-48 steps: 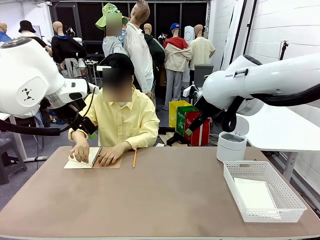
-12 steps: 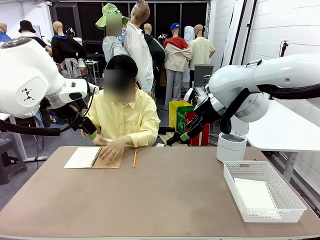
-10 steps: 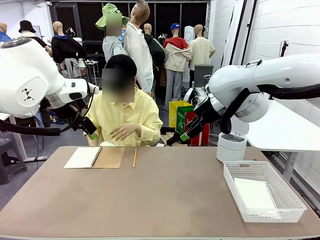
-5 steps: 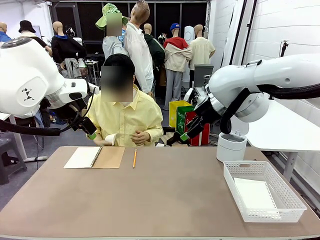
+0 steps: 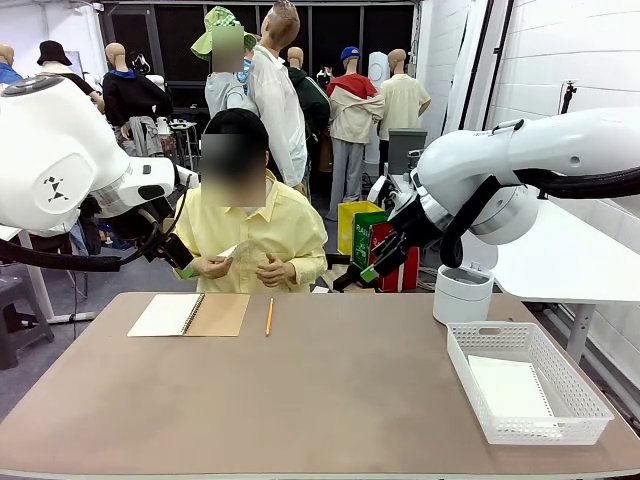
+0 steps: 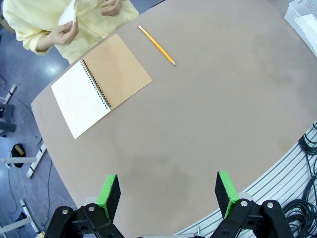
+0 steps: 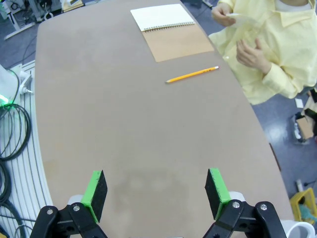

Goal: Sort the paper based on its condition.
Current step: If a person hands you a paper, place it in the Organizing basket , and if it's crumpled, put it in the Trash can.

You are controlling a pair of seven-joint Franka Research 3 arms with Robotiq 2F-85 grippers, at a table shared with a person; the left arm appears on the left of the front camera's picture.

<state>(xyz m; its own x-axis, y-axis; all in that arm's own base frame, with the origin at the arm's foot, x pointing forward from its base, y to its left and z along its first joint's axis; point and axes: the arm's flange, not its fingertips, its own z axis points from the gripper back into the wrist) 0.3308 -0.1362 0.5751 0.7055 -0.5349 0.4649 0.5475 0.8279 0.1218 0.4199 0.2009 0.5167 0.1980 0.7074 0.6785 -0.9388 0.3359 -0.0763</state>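
Both grippers hang raised at mid-height in the front view, the left gripper (image 5: 182, 262) at left and the right gripper (image 5: 374, 268) right of centre; the person holds a paper sheet (image 5: 232, 251) at chest height, another sheet (image 5: 510, 388) lies in the white mesh basket (image 5: 470, 385) at lower right. Left wrist view: green pads (image 6: 108, 196) spread wide and empty, sheet at top left. Right wrist view: pads (image 7: 95, 194) wide apart, empty. Likely the robot awaits a handover; next comes judging the sheet's condition and taking it.

A robotics lab or workshop: a brown table (image 5: 330, 400) beneath raised open jaws, cables (image 7: 12, 129) on the floor beside it, white block walls (image 5: 590, 60) behind.
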